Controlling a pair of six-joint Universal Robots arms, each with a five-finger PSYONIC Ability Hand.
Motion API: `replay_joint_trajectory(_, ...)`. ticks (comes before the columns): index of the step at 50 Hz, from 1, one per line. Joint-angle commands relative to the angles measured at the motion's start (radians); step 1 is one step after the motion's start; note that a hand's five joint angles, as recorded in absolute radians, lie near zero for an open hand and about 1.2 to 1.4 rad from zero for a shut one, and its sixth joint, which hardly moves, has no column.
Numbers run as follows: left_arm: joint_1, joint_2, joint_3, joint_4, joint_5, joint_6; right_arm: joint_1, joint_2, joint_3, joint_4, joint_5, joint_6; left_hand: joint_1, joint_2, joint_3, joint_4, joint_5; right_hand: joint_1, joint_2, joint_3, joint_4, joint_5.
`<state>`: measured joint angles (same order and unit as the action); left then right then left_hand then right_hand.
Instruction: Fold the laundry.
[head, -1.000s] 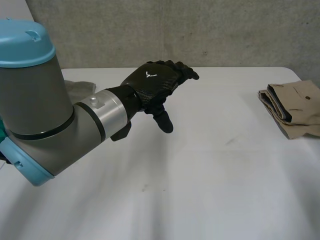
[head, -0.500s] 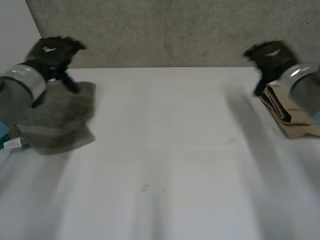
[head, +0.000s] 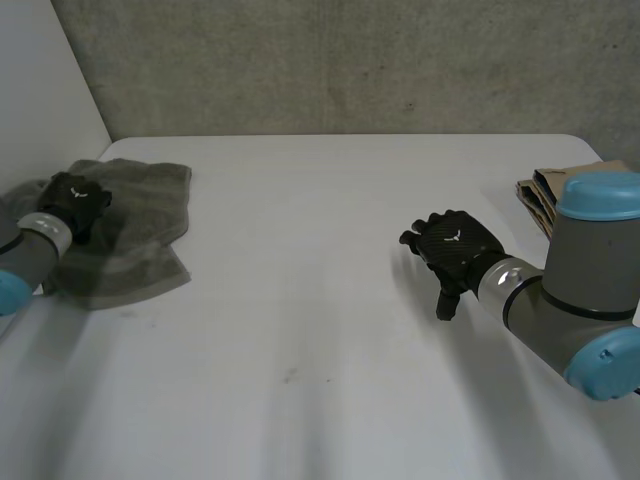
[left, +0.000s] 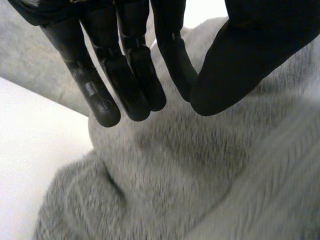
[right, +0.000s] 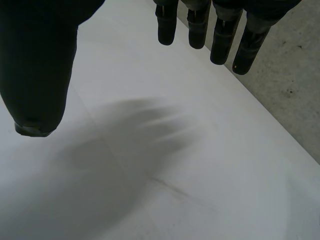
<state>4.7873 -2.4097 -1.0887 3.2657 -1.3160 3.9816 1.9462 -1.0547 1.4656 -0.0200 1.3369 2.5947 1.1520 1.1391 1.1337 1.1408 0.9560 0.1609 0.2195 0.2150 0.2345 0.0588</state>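
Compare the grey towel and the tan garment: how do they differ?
The grey towel lies spread and rumpled; the tan garment is folded in stacked layers. The towel is at the left, under the closing left robot hand; the garment is at the far right, partly hidden behind the right arm, no robot hand on it. The towel looks fluffy, the garment smooth. Both rest on the white table.

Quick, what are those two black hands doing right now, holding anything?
Left hand: closing, fingers over the grey towel, gripping nothing.
Right hand: open, above the white table, holding nothing.
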Motion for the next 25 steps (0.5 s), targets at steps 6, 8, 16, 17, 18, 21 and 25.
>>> replay_joint_trajectory(6,-0.211,0.265,-0.08,0.075,-0.117,-0.317,-0.052,-0.114,0.071,-0.003,-0.005,0.002,0.244,0.257,0.263,0.255,0.266,0.014,-0.045,-0.04,-0.06,-0.059)
replay_joint_trajectory(8,-0.211,0.28,-0.088,0.091,-0.117,-0.347,-0.056,-0.129,0.087,-0.008,-0.008,0.002,0.244,0.257,0.263,0.255,0.266,0.014,-0.045,-0.04,-0.06,-0.059)
replay_joint_trajectory(16,-0.17,0.248,-0.128,-0.003,-0.065,-0.284,-0.078,-0.133,0.117,-0.029,-0.012,0.001,-0.909,-0.896,-0.891,-0.898,-0.888,0.014,-0.045,-0.04,-0.06,-0.059)
replay_joint_trajectory(17,-0.155,0.244,-0.132,-0.015,-0.06,-0.268,-0.078,-0.133,0.117,-0.031,-0.012,0.001,-0.906,-0.893,-0.888,-0.895,-0.885,0.014,-0.045,-0.04,-0.06,-0.059)
replay_joint_trajectory(18,-0.138,0.238,-0.135,-0.027,-0.055,-0.251,-0.079,-0.133,0.114,-0.031,-0.012,0.001,-0.903,-0.89,-0.885,-0.892,-0.882,0.014,-0.045,-0.04,-0.06,-0.059)
replay_joint_trajectory(21,-0.093,0.193,-0.139,-0.055,-0.054,-0.191,-0.085,-0.133,0.111,-0.031,-0.012,0.002,-0.877,-0.864,-0.859,-0.866,-0.855,0.014,-0.045,-0.04,-0.06,-0.059)
replay_joint_trajectory(25,-0.063,0.146,-0.128,-0.055,-0.054,-0.095,-0.092,-0.133,0.11,-0.031,-0.012,0.002,-0.833,-0.82,-0.814,-0.822,-0.811,0.014,-0.045,-0.04,-0.06,-0.059)
